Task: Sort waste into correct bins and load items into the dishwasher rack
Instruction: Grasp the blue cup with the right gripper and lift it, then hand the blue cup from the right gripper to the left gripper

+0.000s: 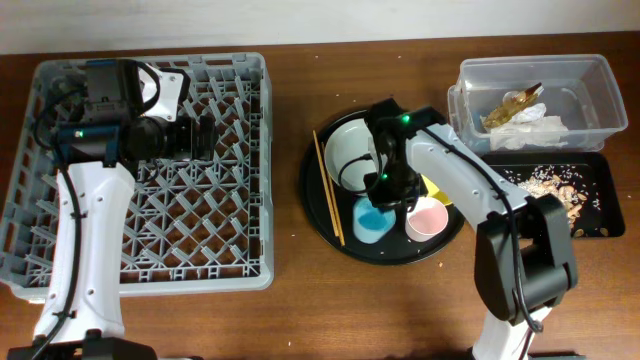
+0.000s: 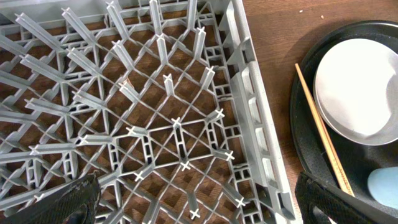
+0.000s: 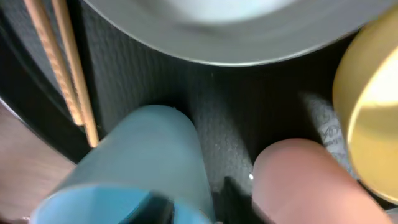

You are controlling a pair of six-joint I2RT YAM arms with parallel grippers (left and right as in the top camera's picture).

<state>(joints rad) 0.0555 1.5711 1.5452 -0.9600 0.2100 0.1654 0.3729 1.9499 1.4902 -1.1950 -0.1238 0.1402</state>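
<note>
The light-blue cup [image 1: 372,222] lies on the round black tray [image 1: 312,205]. My right gripper [image 1: 385,195] is closing on its wall, one finger inside, one outside, as the right wrist view [image 3: 196,208] shows. There the cup [image 3: 143,149] sits beside the pink cup [image 3: 305,180], yellow bowl [image 3: 370,106], plate [image 3: 217,31] and chopsticks [image 3: 62,68]. From overhead, the pink cup [image 1: 427,220], plate [image 1: 350,150] and chopsticks [image 1: 328,190] sit on that tray; the yellow bowl [image 1: 433,186] is mostly hidden by my arm. My left gripper [image 1: 205,135] [image 2: 199,199] hangs open and empty over the grey dishwasher rack [image 1: 150,278] [image 2: 174,124].
The clear tub [image 1: 540,68] at back right holds the golden wrapper [image 1: 510,105] and white tissues [image 1: 535,125]. The shallow black tray [image 1: 600,172] in front of it holds crumbly scraps [image 1: 550,180]. In the left wrist view the plate [image 2: 360,87] and chopsticks [image 2: 320,130] lie right of the rack.
</note>
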